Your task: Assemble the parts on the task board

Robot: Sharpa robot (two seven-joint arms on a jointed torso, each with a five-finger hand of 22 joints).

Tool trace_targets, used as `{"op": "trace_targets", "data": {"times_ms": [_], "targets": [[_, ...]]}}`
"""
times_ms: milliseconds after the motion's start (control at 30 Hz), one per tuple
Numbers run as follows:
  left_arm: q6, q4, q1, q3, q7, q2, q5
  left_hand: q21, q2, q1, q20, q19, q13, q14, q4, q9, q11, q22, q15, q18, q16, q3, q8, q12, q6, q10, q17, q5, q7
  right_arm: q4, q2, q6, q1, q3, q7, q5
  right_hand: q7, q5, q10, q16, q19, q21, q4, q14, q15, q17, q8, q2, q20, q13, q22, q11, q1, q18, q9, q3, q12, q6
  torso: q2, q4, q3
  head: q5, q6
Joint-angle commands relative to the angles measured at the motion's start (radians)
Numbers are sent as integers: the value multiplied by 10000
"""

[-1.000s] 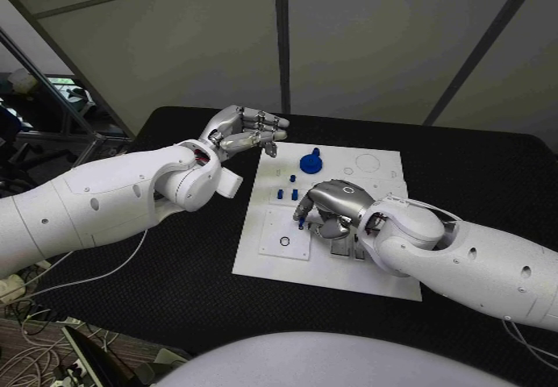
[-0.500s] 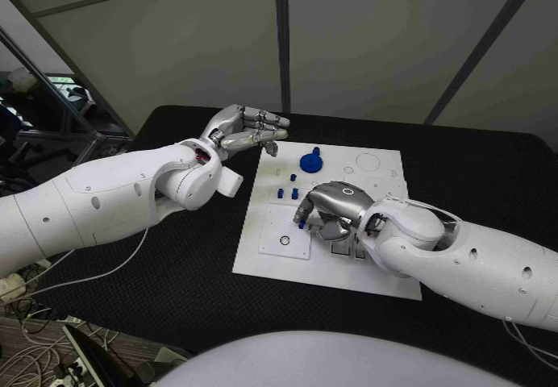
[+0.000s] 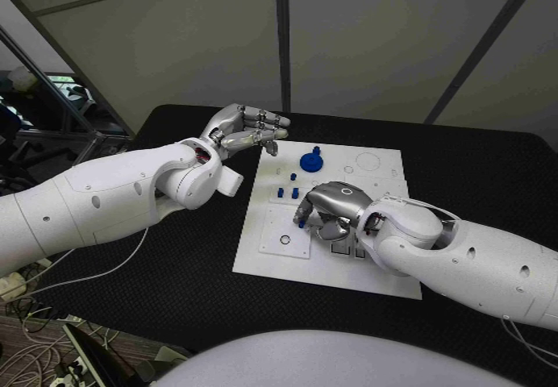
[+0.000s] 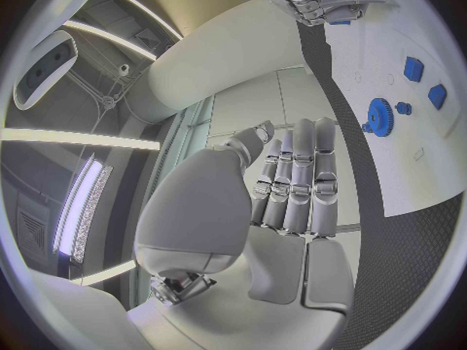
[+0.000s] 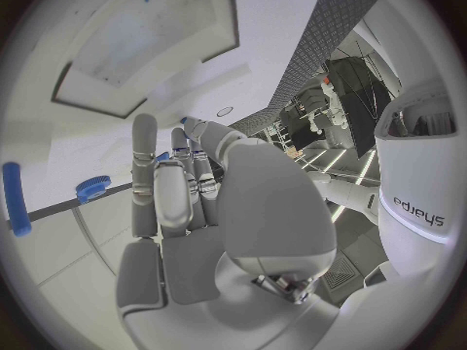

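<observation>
Change: hardly any. Set against the pictures from a second and half a second ago, you'll find both arms where they were; the right arm has crept only slightly, and no part on the board has moved.
Meaning for the task: you are paused in mid-placement, I judge, not between steps. Most of the assembly looks still to do.
Task board (image 3: pixel 279 256): lies flat in the middle of the black counter (image 3: pixel 139 282).
Blue gear (image 3: pixel 310 162): stands on the far half of the board, well apart from both hands (in the left wrist view it shows as a toothed disc (image 4: pixel 380 117)).
Small blue pieces (image 3: pixel 283 193): a cluster just beside the right hand, on its far-left side.
Right hand (image 3: pixel 329 208): low over the board's middle, fingers (image 3: pixel 305 211) curled downward. In the right wrist view a small blue piece (image 5: pixel 183 120) shows right at the fingertips; it looks pinched, though you cannot be sure from this angle.
Left hand (image 3: pixel 244 129): raised off the far-left corner of the board, over the counter, touching nothing. Its fingers (image 4: pixel 296 179) lie close together, loosely curled, with nothing in them.
Watch for: the piece slipping at the fingertips as you seat it (a guess).
</observation>
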Motion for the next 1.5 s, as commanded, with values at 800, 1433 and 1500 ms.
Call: {"op": "trace_targets", "data": {"times_ms": [800, 1433, 1500], "targets": [[308, -56, 10, 3, -138, 33, 32, -18, 78, -21, 101, 1, -6, -12, 1, -4, -23, 0, 35, -128, -56, -74, 85, 61, -47, -68, -24, -45, -9, 260, -283, -1128, -4, -9, 327, -180, 196, 114, -2190, 168, -137, -69, 83, 301, 373, -27, -127, -297, 307, -187, -111, 385, -335, 148, -267, -520, 16, -1369, 2, -8, 13, -34, 43], [376, -1, -16, 1, -171, -65, 32, -22, 86, -29, 102, 1, -7, -12, 8, -5, -24, -4, 36, -127, -58, -80, 93, 72, -51, -72, -29, -45, -9, 1343, -1912, -596, 233, 766, -849, -324, 51, -40, -2194, 190, -136, -164, 353, 270, 358, -104, -31, -336, 308, -166, -198, 311, -634, 148, -216, -851, 319, -1263, -6, -16, -11, -446, 302], [371, 4, -17, 1, -171, -88, 32, -22, 86, -29, 102, 1, -7, -12, 8, -5, -24, -4, 36, -127, -58, -80, 93, 72, -51, -72, -29, -45, -9, 1355, -2136, -415, 333, 859, -939, -290, 4, -70, -2222, 110, -150, -233, 419, 237, 360, -233, -47, -386, 305, -166, -246, 307, -697, 149, -215, -977, 365, -1277, -12, -27, -5, -489, 325]]}}
